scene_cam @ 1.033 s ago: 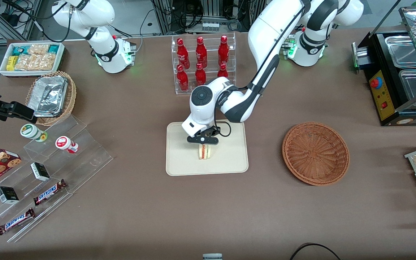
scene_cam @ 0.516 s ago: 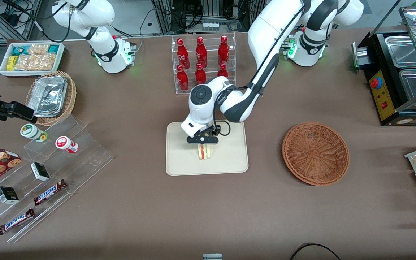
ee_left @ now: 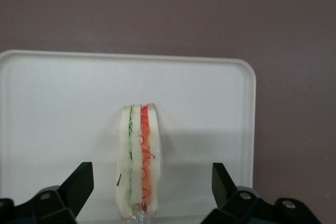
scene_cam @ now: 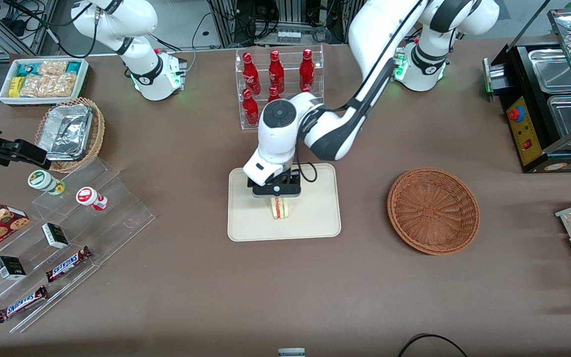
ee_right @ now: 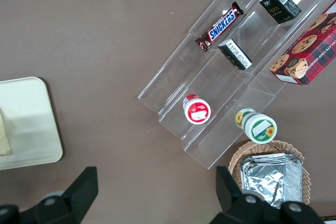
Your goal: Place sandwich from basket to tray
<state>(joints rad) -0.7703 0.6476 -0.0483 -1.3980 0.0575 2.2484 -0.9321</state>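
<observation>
I see the sandwich (scene_cam: 279,208) standing on edge in the middle of the tray (scene_cam: 315,223), its filling stripes facing up. My end effector (ee_left: 152,184) hangs just above it with fingers (ee_left: 79,184) spread apart, touching nothing. The basket (scene_cam: 433,210) holds nothing, sitting on the surface toward the working arm's end.

Front overhead; both wrist cameras share tray (scene_cam: 246,223)
</observation>
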